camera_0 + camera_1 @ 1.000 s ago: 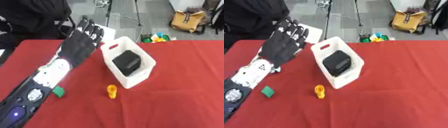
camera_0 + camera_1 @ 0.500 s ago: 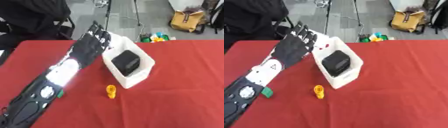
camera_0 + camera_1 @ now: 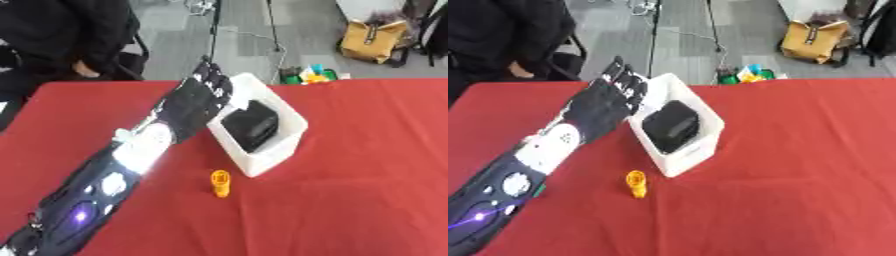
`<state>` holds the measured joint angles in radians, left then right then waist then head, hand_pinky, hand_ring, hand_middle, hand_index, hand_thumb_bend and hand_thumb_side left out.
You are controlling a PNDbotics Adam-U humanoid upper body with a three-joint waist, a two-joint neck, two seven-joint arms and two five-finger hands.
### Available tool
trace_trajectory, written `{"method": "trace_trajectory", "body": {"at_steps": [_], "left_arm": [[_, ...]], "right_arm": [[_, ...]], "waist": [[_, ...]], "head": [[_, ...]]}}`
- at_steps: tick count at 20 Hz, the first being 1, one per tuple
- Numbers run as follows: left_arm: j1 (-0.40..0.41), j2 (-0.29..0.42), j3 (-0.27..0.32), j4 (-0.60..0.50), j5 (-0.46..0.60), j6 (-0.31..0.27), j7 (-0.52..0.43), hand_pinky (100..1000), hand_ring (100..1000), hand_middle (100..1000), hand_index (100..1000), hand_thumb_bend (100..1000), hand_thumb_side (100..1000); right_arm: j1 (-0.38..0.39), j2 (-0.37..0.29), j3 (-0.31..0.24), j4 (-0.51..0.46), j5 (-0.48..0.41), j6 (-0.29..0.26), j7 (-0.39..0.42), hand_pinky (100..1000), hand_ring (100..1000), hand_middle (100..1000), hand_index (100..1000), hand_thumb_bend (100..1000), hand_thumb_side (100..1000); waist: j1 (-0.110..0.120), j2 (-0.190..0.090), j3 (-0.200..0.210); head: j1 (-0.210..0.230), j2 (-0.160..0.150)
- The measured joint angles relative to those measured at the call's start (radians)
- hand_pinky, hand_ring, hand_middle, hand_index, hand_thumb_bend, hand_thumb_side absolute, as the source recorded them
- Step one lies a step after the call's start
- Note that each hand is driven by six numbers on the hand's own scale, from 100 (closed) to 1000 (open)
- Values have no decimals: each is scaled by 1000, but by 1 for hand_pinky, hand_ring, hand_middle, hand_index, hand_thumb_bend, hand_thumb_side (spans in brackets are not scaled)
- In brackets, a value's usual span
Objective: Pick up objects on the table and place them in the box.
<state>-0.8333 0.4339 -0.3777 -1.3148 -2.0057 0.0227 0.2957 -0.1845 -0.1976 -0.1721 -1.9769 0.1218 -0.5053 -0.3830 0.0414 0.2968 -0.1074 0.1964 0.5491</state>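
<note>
Red cloth is covering the table, where your left robot hand is holding a thin white item beside the white box; the small orange object, seemingly light and rigid, is lying just before it, wanting a mid-body pinch.

The counter in front of me is covered in plain red cloth. A white box sits on it a little left of centre, turned at an angle, with a black object inside. Just beside the box's near corner a small orange piece lies on the cloth, close to the box but apart from it. At the left, a bit of something green shows on the cloth, mostly hidden by my left arm, so I cannot tell what it is.
</note>
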Motion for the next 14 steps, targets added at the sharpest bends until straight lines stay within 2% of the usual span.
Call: {"method": "trace_trajectory", "body": {"at_steps": [9, 11, 12, 13, 14], "left_arm": [[-28, -32, 0, 65, -18, -12, 19, 779, 740, 604, 645, 100, 443], [-32, -35, 0, 73, -21, -14, 22, 788, 749, 623, 650, 105, 486], [-34, -36, 0, 76, -22, -14, 23, 797, 762, 648, 669, 174, 534], [-37, -36, 0, 80, -25, -17, 25, 797, 762, 648, 669, 174, 534], [-37, -36, 1, 82, -27, -21, 25, 815, 777, 675, 700, 263, 607]], "right_arm": [[0, 0, 0, 0, 0, 1, 3, 796, 853, 716, 718, 100, 972], [0, 0, 0, 0, 0, 0, 4, 796, 853, 716, 718, 100, 973], [0, 0, 0, 0, 0, 0, 5, 796, 853, 716, 718, 100, 973], [0, 0, 1, 0, 0, 0, 5, 796, 853, 716, 718, 100, 973], [0, 0, 1, 0, -1, 0, 6, 797, 853, 716, 718, 100, 973]], "waist": [[3, 0, -4], [4, 0, -4], [4, 0, -4], [4, -1, -4], [4, -3, -4]], "head": [[4, 0], [4, 0], [4, 0], [4, 0], [4, 0]]}}
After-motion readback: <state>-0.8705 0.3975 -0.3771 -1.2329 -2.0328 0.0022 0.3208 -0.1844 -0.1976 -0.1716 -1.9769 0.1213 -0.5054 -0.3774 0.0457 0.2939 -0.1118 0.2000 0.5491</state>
